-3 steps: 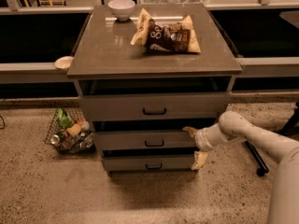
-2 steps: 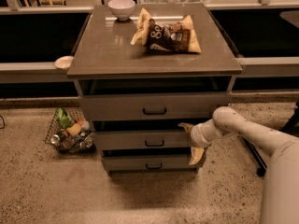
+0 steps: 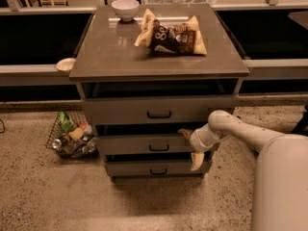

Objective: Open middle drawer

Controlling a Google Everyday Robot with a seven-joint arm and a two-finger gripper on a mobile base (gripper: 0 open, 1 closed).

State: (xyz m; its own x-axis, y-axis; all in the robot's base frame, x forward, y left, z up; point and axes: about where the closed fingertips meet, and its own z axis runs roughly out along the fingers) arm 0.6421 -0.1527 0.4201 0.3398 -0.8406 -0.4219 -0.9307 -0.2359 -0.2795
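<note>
1. Camera view: nearest, at the lower right, the robot's pale arm rises thick from the bottom edge and narrows as it reaches left toward the cabinet.
2. At its end the gripper sits against the right end of the middle drawer. Its fingers are spread wide, one above the other. The upper fingertip lies at the drawer's top edge and the lower one hangs over the front below. It clasps nothing that shows, and I cannot tell whether the fingers touch the drawer.
3. The middle drawer is the second of three grey-brown fronts stacked under the top, with its black bar handle left of the gripper. A dark gap shows above its front. How far out it stands, I cannot tell.
4. The bottom drawer is below it and the top drawer above, each with a similar handle.
5. A wire basket of mixed packets stands on the speckled floor, just beside the cabinet's left side.
6. On the cabinet top lies a chip bag, right of centre.
7. A white bowl stands at the far edge, left of the bag.
8. A small round dish rests on the ledge to the left of the cabinet top.
</note>
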